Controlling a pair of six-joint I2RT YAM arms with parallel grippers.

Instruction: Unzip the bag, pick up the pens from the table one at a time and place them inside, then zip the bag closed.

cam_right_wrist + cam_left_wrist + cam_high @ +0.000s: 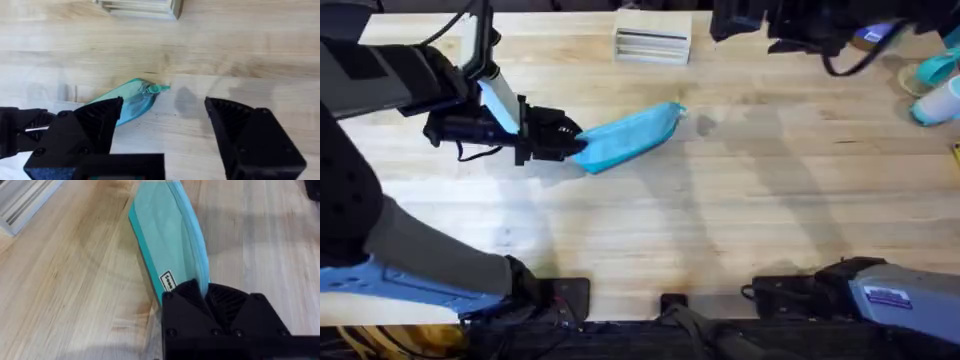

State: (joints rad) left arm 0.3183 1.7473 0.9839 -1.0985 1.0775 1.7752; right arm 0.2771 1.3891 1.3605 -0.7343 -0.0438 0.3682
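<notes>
From overhead, the turquoise pencil pouch (pixel 628 137) lies left of centre on the wooden worktop (pixel 740 210), its long axis running from 8 o'clock up to 2 o'clock, and the left tool (pixel 570 141) is clamped on its 8 o'clock end, which it hides. In the left wrist view the pouch stretches straight away from the closed black fingers (pixel 187 297), its far end cut off by the frame. In the right wrist view the right tool (pixel 165 120) hangs above the worktop with its fingers wide apart, one finger covering part of the pouch, whose zipper-pull end (pixel 159 89) points toward 3 o'clock.
</notes>
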